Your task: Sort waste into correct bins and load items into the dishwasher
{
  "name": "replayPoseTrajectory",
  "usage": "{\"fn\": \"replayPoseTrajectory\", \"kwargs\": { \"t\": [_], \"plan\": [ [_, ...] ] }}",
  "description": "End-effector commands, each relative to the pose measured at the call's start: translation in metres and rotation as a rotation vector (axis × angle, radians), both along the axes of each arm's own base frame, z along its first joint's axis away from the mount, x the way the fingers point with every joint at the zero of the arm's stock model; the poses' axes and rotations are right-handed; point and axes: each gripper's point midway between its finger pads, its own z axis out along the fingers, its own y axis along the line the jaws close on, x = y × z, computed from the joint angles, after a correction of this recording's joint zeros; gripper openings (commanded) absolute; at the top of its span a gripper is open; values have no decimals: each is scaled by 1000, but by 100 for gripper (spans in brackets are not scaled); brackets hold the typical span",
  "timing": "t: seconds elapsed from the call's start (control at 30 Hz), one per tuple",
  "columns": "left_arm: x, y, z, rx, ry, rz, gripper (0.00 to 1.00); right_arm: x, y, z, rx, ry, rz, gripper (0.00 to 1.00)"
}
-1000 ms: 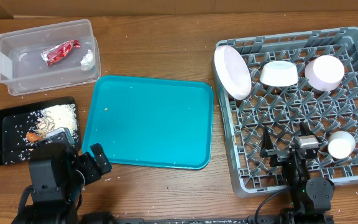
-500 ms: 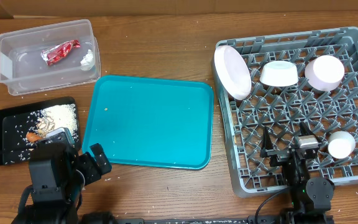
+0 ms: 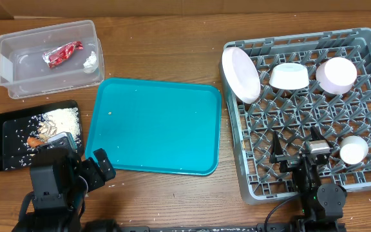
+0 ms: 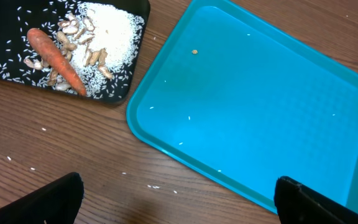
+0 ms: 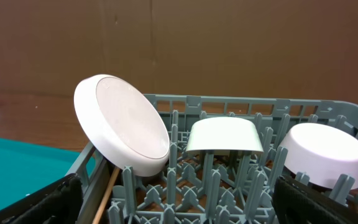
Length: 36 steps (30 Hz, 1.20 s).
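The left tool [image 3: 79, 154] stands wide with nothing between its fingers, high over the near-left edge of the worktop [image 3: 172, 38]. Its wrist view shows bare brown wood grain below, dotted with stray white grains. The right tool [image 3: 296, 147] is just as wide and holds nothing. It hangs inside the near part of the grey dish rack [image 3: 288, 122], above the lattice base.

Just ahead of the left tool lies the shallow black tray [image 4: 5, 25]. It holds an orange carrot [image 4: 55, 59] lying against a heap of rice and beige food bits [image 4: 114, 31]. The teal serving tray [image 4: 260, 112] lies just beside it to the right, bare but for a few specks. Farther back on the left is the clear tub [image 3: 18, 84], with the red wrapper [image 3: 63, 53] and a small white scrap [image 3: 91, 61] inside.

In front of the right tool, the white plate [image 5: 126, 124] leans tilted at the rack's far-left corner. A wooden chopstick [image 5: 107, 190] slants below it. A white bowl [image 5: 224, 137] sits upside down beside it, then the pale pink cup [image 3: 336, 75], also upside down. A small white cup [image 3: 353, 149] sits alone just to the right of the tool. The rack's upright pegs stand between the tool and this crockery. Behind the rack rises a plain brown backdrop [image 5: 229, 43].
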Motion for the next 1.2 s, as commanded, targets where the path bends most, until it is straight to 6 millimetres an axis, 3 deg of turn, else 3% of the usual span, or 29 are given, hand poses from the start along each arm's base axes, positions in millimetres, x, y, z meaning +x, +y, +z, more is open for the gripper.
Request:
{"fn": "replayPoseTrajectory", "kwargs": {
  "t": [0.0, 0.33, 0.57, 0.77, 0.97, 1.13, 1.17],
  "plan": [
    [-1, 3, 0, 2, -2, 23, 100, 0, -1, -2, -3, -4, -6, 100],
    [-9, 4, -6, 42, -63, -2, 100, 0, -1, -2, -3, -4, -6, 100],
    [23, -1, -28, 134, -372, -105, 100, 0, -1, -2, -3, -4, -6, 100],
    [49, 1, -24, 266, -661, -146, 100, 0, -1, -2, -3, -4, -6, 100],
    [67, -12, -20, 391, -882, -257, 100, 0, -1, -2, -3, -4, -6, 100],
    [70, -14, -63, 333, -767, -275, 100, 0, -1, -2, -3, -4, -6, 100],
    [70, -13, -61, 339, -773, -266, 100, 0, -1, -2, -3, -4, -6, 100]
  ]
}}
